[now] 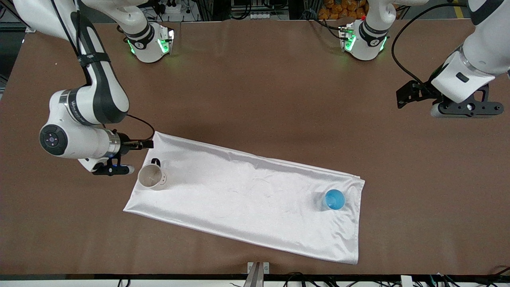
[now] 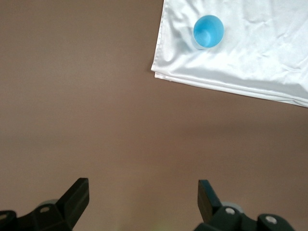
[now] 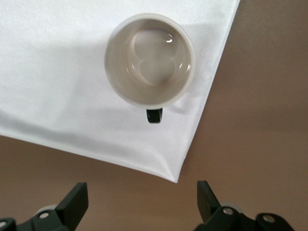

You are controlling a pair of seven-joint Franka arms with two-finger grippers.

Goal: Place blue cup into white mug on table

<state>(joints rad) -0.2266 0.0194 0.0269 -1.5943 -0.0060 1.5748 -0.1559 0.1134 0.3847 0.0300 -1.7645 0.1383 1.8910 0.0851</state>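
Note:
The blue cup (image 1: 334,199) stands upright and empty on the white cloth (image 1: 247,199), at the cloth's end toward the left arm; it also shows in the left wrist view (image 2: 208,31). The white mug (image 1: 151,176) stands upright and empty on the cloth's other end, its dark handle (image 3: 154,115) pointing toward the robots' bases. My right gripper (image 1: 113,170) is open and empty over the bare table beside the mug (image 3: 149,59); its own view shows the fingers wide apart (image 3: 142,199). My left gripper (image 1: 466,108) is open and empty (image 2: 143,197) over the bare table, well apart from the cup.
The white cloth lies slantwise across the middle of the brown table (image 1: 255,99). Its corner (image 3: 175,178) lies close to my right gripper. The two arm bases (image 1: 151,44) (image 1: 362,40) stand at the table's edge farthest from the front camera.

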